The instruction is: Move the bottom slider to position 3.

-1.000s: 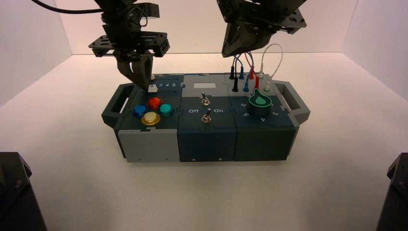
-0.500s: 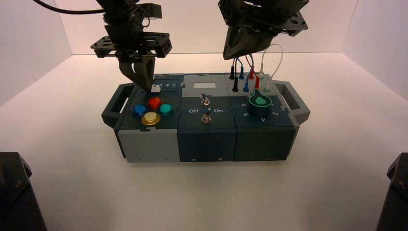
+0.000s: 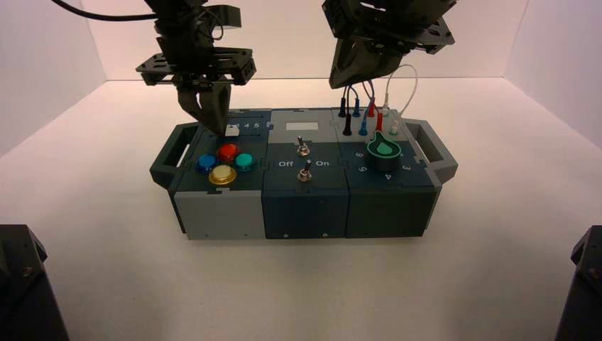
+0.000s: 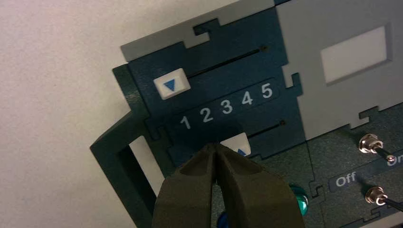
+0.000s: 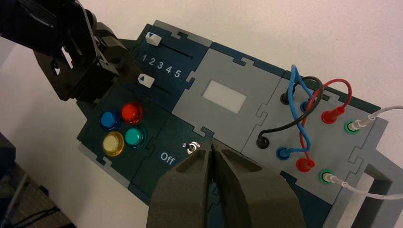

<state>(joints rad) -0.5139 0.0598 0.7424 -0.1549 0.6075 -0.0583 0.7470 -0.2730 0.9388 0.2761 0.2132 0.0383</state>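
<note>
Left gripper (image 4: 214, 147): fingertips together, beside the white bottom slider (image 4: 237, 143), which lay close to position 3 (image 4: 226, 107). The cap probably slid lightly and was best nudged low on its flank. Right gripper (image 5: 213, 145), fingers closed, idled above the box.

We hold left gripper (image 4: 215, 146) low, fingers closed together, tips right at left side of white bottom slider cap (image 4: 236, 144); whether we touch it, cannot tell. Our left wrist (image 3: 202, 65) is above and beyond cap, fingers slanting down toward it. Our right gripper (image 5: 213, 142) hangs idle, fingers closed, well to right of cap.
</note>
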